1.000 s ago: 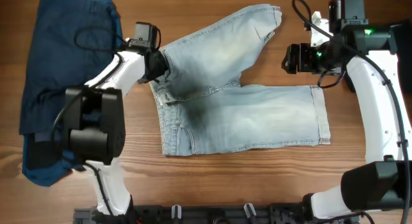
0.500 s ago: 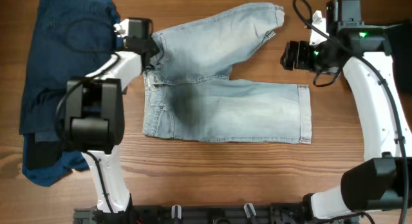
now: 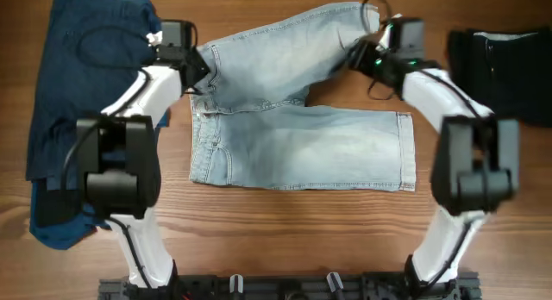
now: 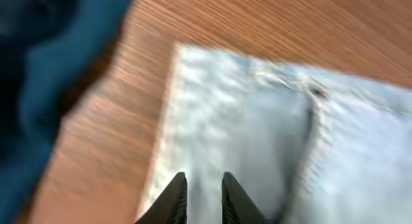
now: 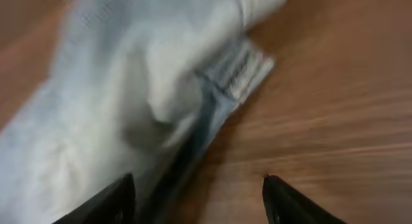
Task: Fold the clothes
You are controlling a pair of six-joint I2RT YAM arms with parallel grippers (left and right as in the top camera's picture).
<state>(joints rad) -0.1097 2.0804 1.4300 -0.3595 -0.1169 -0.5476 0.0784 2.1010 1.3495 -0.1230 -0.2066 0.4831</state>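
Note:
The pale denim shorts (image 3: 302, 145) lie flat mid-table, waistband to the left, lower leg pointing right, upper leg angled toward the back right. My left gripper (image 3: 205, 69) is at the waistband's top corner. In the left wrist view its fingers (image 4: 201, 176) are nearly shut with denim (image 4: 257, 121) lying below them. My right gripper (image 3: 355, 57) is at the upper leg's cuffed hem. In the right wrist view it (image 5: 196, 179) is open wide, with the cuff (image 5: 238, 69) just ahead and denim by its left finger.
A pile of dark navy garments (image 3: 82, 84) lies at the left edge, and shows in the left wrist view (image 4: 45, 69). A dark garment (image 3: 504, 71) lies at the back right. Bare wooden table (image 3: 302, 222) runs along the front.
My left gripper has pulled the shorts left and back by the waistband. My right arm has swung in from the right to the upper leg's cuff, uncovering the dark garment.

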